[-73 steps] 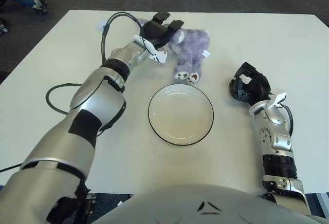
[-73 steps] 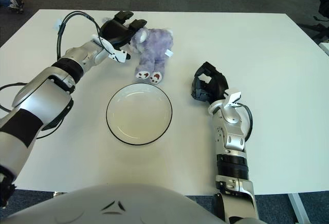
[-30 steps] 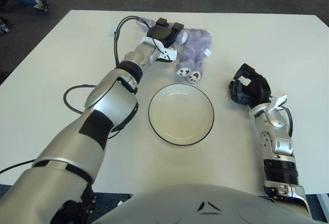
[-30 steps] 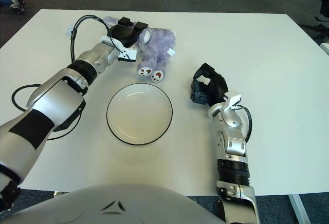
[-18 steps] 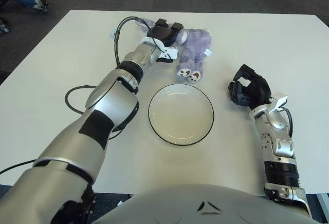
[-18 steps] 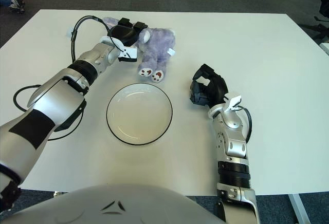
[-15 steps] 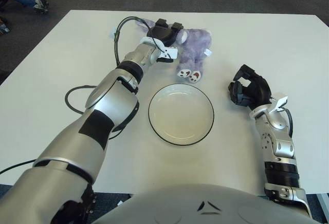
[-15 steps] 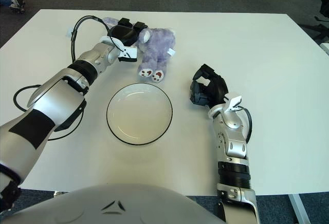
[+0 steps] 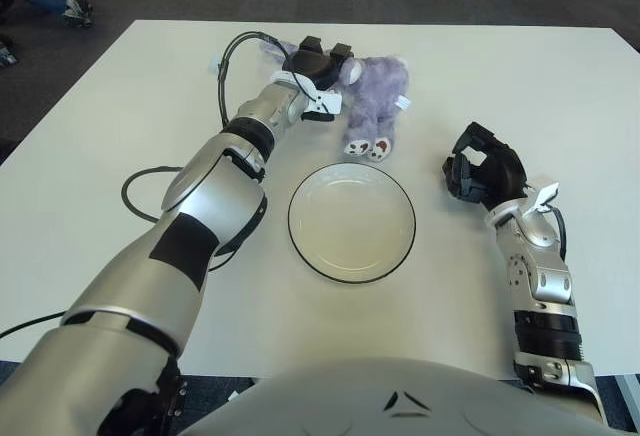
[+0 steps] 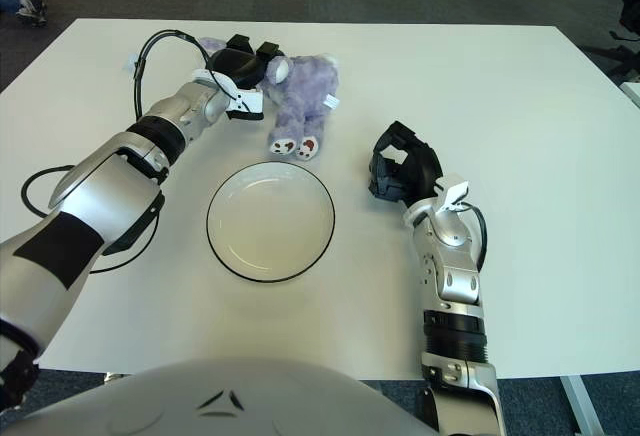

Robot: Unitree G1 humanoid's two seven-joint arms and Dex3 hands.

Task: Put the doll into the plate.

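While the left hand [image 9: 318, 64] has crept a touch further onto the doll's head over the last second, the doll [image 9: 374, 102] has barely shifted.

Left eye view: its dark fingers curl over the purple head at the worktop's [image 9: 120, 116] far side, seemingly grasping; the plate [image 9: 352, 222] sits bare, nearer, so the lift is yet to come. Right eye view: the right hand [image 10: 400, 172] shows right of the plate, curled on nothing.

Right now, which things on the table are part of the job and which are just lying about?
Part of the job:
- purple doll
- plate
- left robot hand, at the doll's head

Lying about:
- black cable
- right robot hand, idle right of the plate
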